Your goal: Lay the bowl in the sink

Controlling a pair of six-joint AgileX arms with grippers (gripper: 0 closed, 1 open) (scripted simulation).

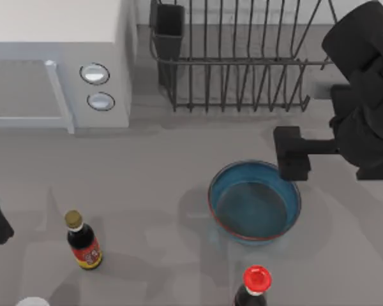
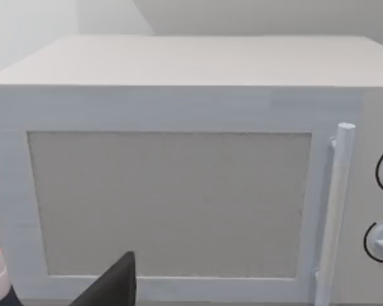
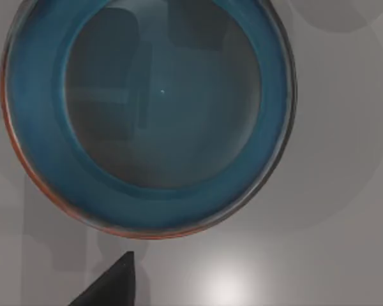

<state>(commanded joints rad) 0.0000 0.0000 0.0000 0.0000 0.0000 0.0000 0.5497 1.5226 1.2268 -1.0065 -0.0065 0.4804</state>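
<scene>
Right gripper [image 1: 292, 153] over bowl [image 1: 255, 201] on grey table [image 1: 153, 191].

Grey matte countertop [image 1: 147, 166], soft diffuse shadows on it. White microwave [image 1: 57, 60] at back left: vertical bar handle [image 1: 60, 95], two round knobs [image 1: 96, 86], grey door window [image 2: 169, 204]. Black wire dish rack [image 1: 242, 57] at back centre-right with a dark cutlery cup [image 1: 169, 29] at its left end. Plain pale wall [image 2: 242, 16] behind the microwave.
</scene>
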